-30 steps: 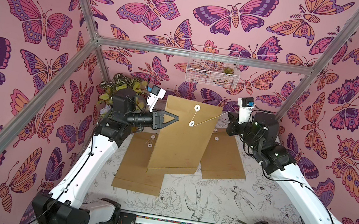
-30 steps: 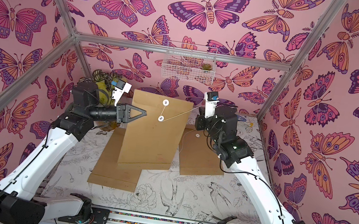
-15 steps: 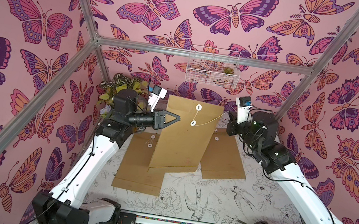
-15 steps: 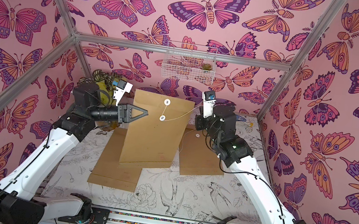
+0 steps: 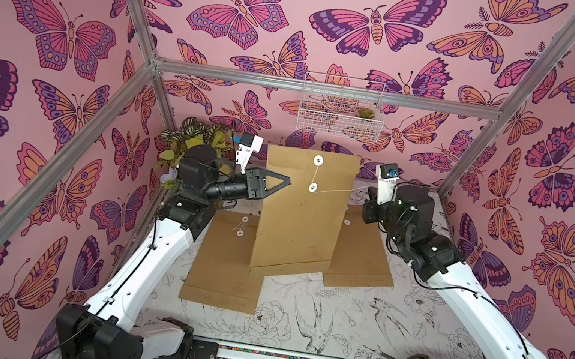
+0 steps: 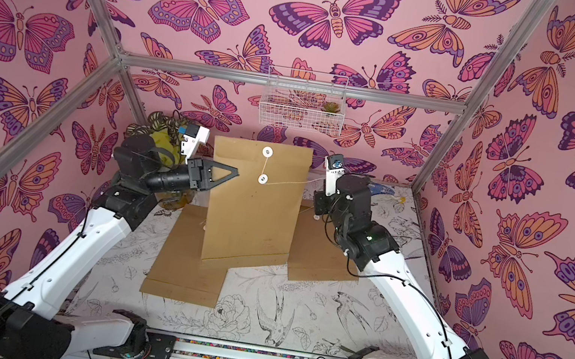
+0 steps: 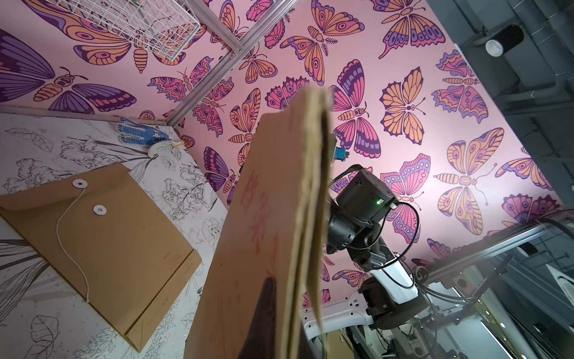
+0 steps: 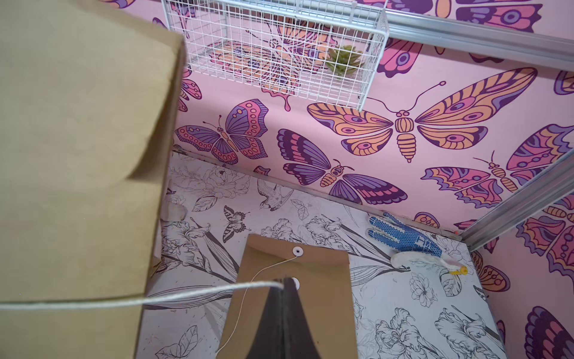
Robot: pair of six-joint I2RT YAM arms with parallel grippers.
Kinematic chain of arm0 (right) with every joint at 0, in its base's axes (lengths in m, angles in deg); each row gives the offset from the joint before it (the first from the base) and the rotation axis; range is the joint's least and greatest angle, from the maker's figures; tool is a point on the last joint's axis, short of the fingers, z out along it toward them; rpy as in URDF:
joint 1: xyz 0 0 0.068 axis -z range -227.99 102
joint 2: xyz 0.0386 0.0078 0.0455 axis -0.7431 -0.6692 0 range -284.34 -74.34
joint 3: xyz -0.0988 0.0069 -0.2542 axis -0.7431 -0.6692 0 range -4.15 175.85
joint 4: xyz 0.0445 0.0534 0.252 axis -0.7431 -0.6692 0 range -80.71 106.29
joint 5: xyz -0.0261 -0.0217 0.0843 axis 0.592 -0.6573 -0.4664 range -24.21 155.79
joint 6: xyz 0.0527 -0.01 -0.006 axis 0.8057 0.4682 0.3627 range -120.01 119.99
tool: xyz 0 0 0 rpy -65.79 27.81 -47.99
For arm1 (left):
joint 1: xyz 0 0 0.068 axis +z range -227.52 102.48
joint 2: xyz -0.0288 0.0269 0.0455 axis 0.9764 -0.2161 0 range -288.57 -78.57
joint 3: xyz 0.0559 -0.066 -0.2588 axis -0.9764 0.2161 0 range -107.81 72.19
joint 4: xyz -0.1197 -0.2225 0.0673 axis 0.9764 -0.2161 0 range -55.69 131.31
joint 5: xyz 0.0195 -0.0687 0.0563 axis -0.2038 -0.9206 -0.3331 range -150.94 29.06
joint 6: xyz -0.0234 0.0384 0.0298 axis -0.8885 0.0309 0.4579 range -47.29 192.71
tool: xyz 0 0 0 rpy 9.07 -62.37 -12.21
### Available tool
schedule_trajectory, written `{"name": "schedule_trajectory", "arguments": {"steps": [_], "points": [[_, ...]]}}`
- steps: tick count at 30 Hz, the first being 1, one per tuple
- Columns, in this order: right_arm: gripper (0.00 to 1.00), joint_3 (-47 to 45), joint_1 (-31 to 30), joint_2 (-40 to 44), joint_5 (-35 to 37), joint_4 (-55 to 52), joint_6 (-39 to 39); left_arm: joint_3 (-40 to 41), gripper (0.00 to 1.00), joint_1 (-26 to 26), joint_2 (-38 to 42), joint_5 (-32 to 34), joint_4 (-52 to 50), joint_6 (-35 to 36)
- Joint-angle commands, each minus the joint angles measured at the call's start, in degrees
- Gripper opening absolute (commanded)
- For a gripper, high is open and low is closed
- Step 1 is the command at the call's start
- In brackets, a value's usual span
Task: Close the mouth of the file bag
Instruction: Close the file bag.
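A brown file bag (image 5: 300, 214) (image 6: 254, 202) stands upright over the table in both top views. My left gripper (image 5: 289, 180) (image 6: 237, 171) is shut on its left edge, and one dark finger (image 7: 267, 301) lies flat on the paper. The flap is folded down and carries one white button, with another below it on the bag's body. A white string (image 5: 335, 190) (image 8: 155, 298) runs from the upper button past the lower one, then with a slight sag to the right. My right gripper (image 8: 284, 281) is shut on the string's end, beside the bag's right edge.
Two more brown bags lie flat on the table, one left (image 5: 225, 261) and one right (image 5: 360, 252) (image 8: 295, 310). A blue glove (image 8: 403, 237) lies in the back right corner. A plant (image 5: 197, 141) stands back left. A wire basket (image 5: 341, 106) hangs on the back wall.
My left gripper has raised the file bag slightly. My right gripper has moved down a little and the string sags slightly.
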Motion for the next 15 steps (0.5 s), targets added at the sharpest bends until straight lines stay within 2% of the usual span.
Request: {"name": "schedule_trajectory", "arguments": {"steps": [1,10,15], "points": [[0.00,0.72,1.19,0.41,2.11,1.51,0.41,0.41,0.00,-0.31,1.42,-1.81,3.97,-2.08],[0.00,4.77,0.98,1.53,1.85,-0.56,-1.35,1.38,0.00,-0.40,1.12,-3.23,3.84,-1.36],[0.00,7.59,-2.05,2.53,1.39,-2.36,-3.59,2.33,0.00,-0.41,0.74,-2.89,2.29,1.27]]}}
